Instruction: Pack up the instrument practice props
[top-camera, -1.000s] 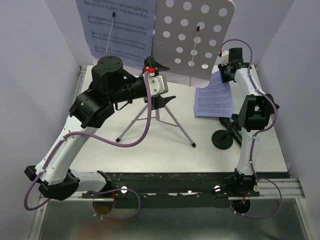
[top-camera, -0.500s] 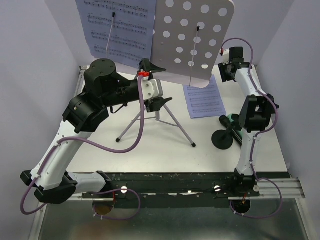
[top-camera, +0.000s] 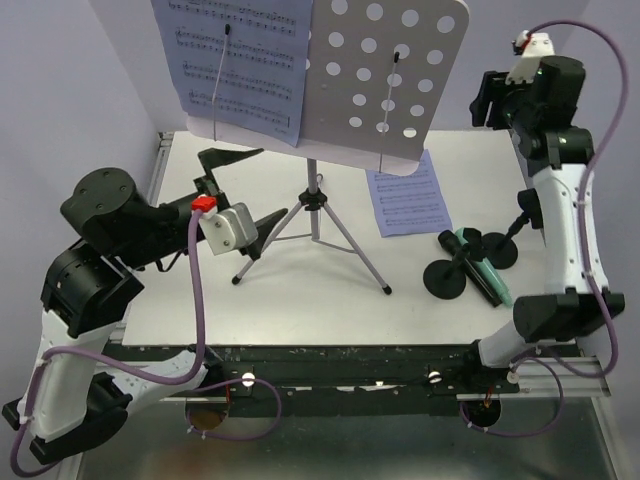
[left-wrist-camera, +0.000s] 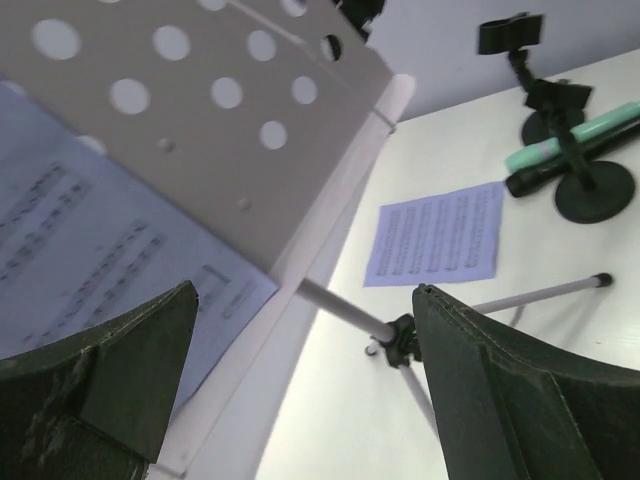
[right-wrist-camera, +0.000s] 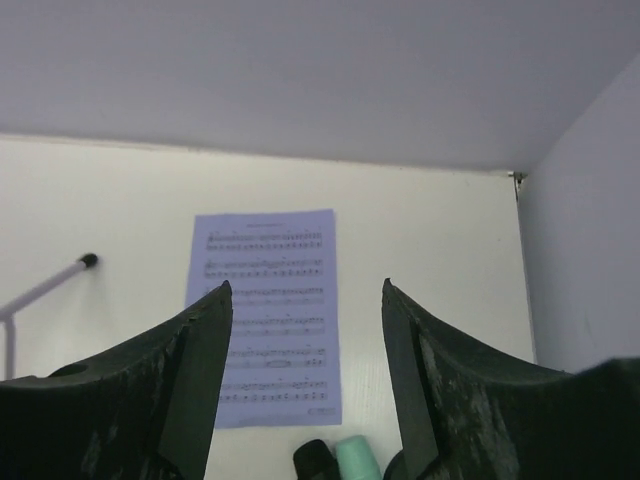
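Note:
The silver tripod pole (top-camera: 315, 205) stands mid-table and carries the lilac perforated plate (top-camera: 385, 70), with a sheet-music page (top-camera: 235, 60) on its left side. Another page (top-camera: 405, 200) lies flat on the table. Two black round-based clip holders (top-camera: 445, 280) (top-camera: 497, 250) stand at the right, with the teal microphone (top-camera: 478, 265) lying between them. My left gripper (top-camera: 245, 192) is open and empty, left of the tripod and clear of it; its wrist view shows the pole (left-wrist-camera: 345, 310) between the jaws. My right gripper (top-camera: 487, 100) is open and empty, high above the flat page (right-wrist-camera: 270, 315).
Lilac walls close in the table at the back and both sides. The tripod's legs (top-camera: 360, 255) spread over the middle of the table. A black rail (top-camera: 330, 365) runs along the near edge.
My right gripper let go of the page, which now lies flat, and rose high. My left arm pulled back left and nearer, away from the tripod.

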